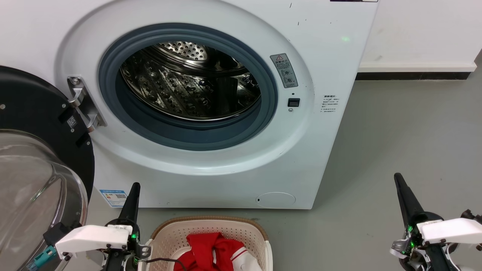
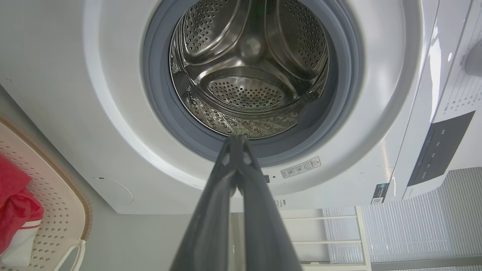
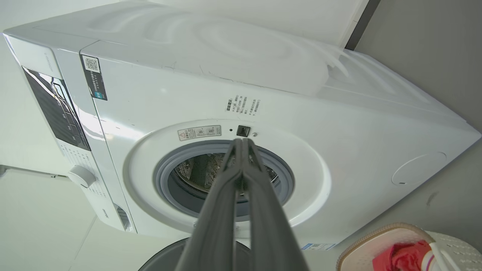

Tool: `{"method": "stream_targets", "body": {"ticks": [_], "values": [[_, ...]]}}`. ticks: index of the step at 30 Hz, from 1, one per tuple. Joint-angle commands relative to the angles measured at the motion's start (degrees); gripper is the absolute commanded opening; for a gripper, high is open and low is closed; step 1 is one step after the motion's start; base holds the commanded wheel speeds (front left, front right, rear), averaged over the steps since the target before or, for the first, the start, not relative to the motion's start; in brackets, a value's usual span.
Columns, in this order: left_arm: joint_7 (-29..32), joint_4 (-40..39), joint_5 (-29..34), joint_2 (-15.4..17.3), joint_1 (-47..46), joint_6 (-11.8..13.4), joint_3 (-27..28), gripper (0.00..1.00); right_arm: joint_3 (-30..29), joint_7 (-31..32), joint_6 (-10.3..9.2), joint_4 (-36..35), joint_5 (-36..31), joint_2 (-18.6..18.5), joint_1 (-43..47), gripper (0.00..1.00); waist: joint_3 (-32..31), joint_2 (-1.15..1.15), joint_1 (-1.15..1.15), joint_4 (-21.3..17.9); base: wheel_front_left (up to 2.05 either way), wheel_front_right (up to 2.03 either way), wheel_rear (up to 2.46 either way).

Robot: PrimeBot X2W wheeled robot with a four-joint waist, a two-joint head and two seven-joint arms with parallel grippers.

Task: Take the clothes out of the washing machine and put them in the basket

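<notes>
across the upper middle of the head view stands a white front-loading washing machine (image 1: pixel 331 56), its round opening ringed by a grey rubber door seal (image 1: pixel 196 137). behind the seal the perforated steel drum (image 1: pixel 188 86) shows shiny metal. at the left edge of the frame the black-rimmed glass door (image 1: pixel 34 169) hangs swung open.

at the bottom centre, on the grey floor (image 1: pixel 395 150) just in front of the machine, sits a cream perforated basket (image 1: pixel 173 237) with a brown woven-look rim. a red jersey (image 1: pixel 205 246) lies crumpled inside it, touching a white garment with red-striped trim (image 1: pixel 246 263) on its right side in the frame.

the left gripper (image 1: pixel 134 186) rises at the lower left of the frame, just beside the basket's left rim. its two long dark fingers are pressed together and hold nothing. the right gripper (image 1: pixel 397 177) rises at the lower right, over the floor and well apart from the basket, fingers likewise pressed together and empty.

the left wrist view looks along its closed fingers into the drum, with the basket and red cloth at the left edge of the frame. the right wrist view shows its closed fingers in front of the door opening, the dark control panel (image 3: pixel 56 109) and a white dial (image 3: pixel 81 176) at the left, and the basket with the jersey in the lower right corner.
</notes>
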Motion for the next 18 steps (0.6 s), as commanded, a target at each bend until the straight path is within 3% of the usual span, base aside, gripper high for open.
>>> {"method": "stream_targets", "body": {"ticks": [1, 18], "values": [[0.20, -0.06, -1.01, -0.02, -1.00, -0.34, 0.41, 0.00, -0.14, 0.19, 0.01, 0.10, 1.30, -0.17, -1.34, 0.00, 0.00, 0.00, 0.00, 0.01, 0.00, 0.00, 0.00], [1.95, 0.65, -8.29, -0.34, -1.39, -1.27, 1.51, 0.00, -1.04, 1.25, 0.00, 1.50, 8.79, 0.05, -2.19, 0.00, -0.09, 0.00, 0.00, 0.17, 0.00, 0.00, 0.00]]}}
